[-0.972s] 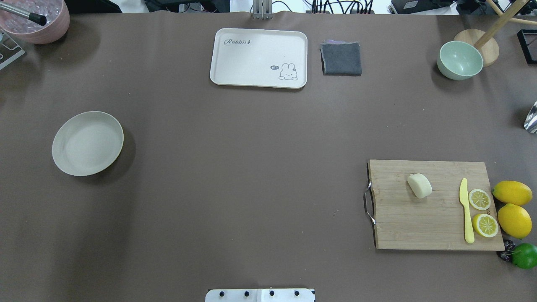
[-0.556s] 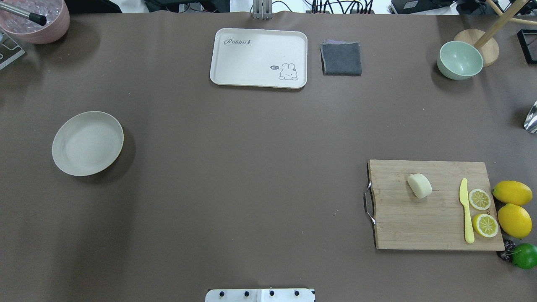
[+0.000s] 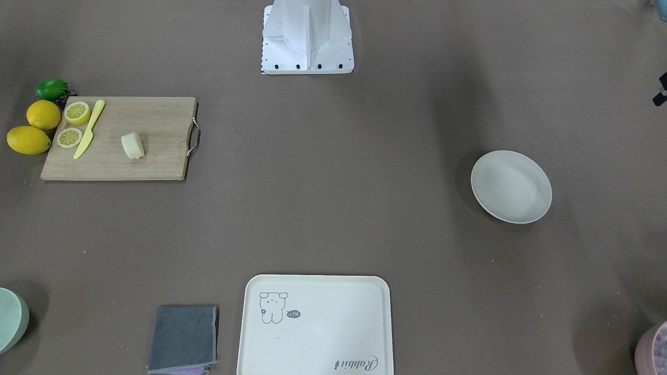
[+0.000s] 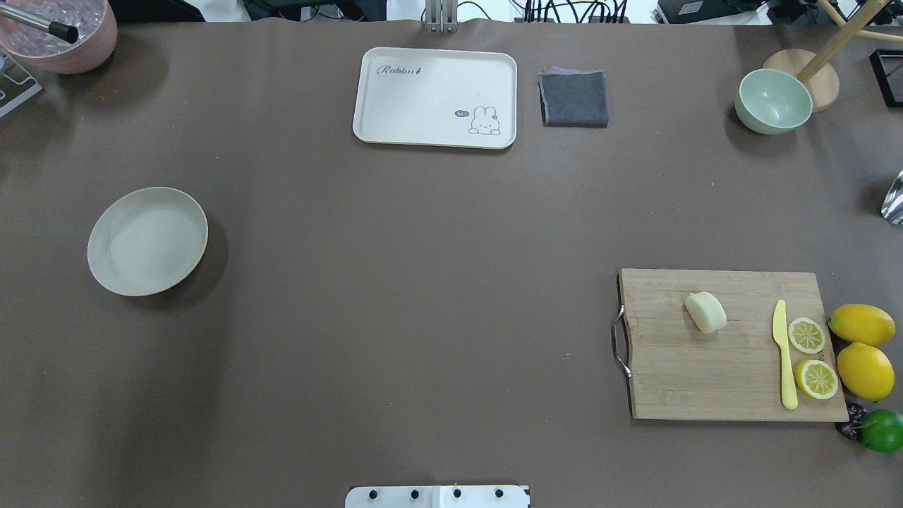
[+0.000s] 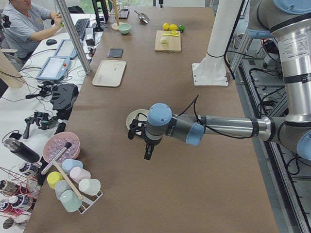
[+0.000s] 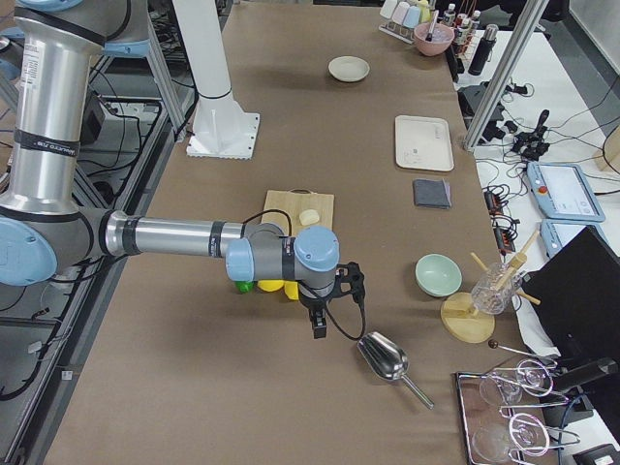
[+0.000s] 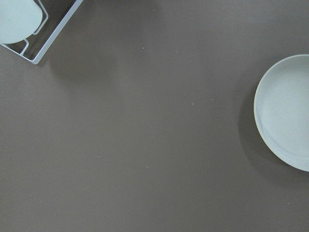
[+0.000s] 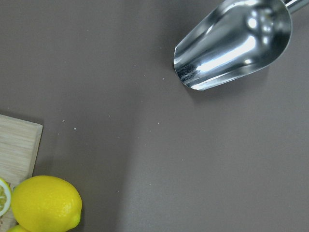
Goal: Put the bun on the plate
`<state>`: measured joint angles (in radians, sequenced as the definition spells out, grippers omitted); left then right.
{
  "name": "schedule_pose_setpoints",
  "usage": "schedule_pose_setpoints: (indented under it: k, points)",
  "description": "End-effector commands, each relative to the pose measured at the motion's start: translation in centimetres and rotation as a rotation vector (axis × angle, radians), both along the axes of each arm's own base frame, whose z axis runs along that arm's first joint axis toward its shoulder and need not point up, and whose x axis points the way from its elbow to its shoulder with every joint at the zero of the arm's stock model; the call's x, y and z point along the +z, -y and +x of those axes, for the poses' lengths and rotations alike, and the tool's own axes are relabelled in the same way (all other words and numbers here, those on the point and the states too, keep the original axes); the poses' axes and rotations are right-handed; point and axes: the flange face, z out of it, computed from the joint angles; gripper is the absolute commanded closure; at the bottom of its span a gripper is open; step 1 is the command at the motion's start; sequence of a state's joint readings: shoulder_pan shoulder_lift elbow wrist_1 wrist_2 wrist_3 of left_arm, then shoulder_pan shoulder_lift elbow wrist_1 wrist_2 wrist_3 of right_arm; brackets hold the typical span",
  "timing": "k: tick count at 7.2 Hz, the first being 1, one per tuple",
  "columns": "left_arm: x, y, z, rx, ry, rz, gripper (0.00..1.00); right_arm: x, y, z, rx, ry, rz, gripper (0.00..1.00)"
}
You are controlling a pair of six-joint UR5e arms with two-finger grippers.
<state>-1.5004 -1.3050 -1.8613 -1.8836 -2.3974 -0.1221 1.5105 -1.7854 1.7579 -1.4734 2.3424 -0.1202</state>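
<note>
The bun (image 4: 705,312), a small pale cream block, lies on a wooden cutting board (image 4: 726,381) at the table's right side. The plate (image 4: 147,241), round and off-white, sits empty far off at the left; its edge also shows in the left wrist view (image 7: 289,116). My left gripper (image 5: 148,153) hangs over the table just beyond the plate, seen from the left side camera and, in part, at the front view's right edge. My right gripper (image 6: 318,325) hovers past the lemons, near a metal scoop, seen only from the right side camera. I cannot tell whether either is open or shut.
Two lemon halves (image 4: 806,335), a yellow knife (image 4: 783,353), whole lemons (image 4: 861,324) and a lime (image 4: 882,430) crowd the board's right end. At the back stand a cream tray (image 4: 434,97), grey cloth (image 4: 574,99), green bowl (image 4: 773,101). The scoop (image 8: 234,43) lies right.
</note>
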Motion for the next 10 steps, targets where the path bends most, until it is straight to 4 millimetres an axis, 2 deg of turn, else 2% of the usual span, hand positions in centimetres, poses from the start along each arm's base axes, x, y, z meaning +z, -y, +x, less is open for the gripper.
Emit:
schedule_pose_setpoints:
  k: [1,7,9,10]
  points:
    - [0.4,-0.3,0.1,0.002,-0.001,-0.010,0.02,-0.4,0.1,-0.2,-0.004,0.010,0.017,0.00]
    - [0.0,-0.3,0.4,0.014,-0.036,-0.010,0.02,0.1,-0.6,-0.5,-0.011,0.049,-0.001,0.00]
    - [-1.8,1.0,3.2,0.052,-0.069,-0.001,0.02,0.5,-0.7,-0.5,-0.010,0.050,-0.011,0.00]
    - [-2.1,1.2,4.9,0.075,-0.074,0.024,0.03,-0.1,-0.7,-0.7,-0.011,0.073,-0.005,0.00]
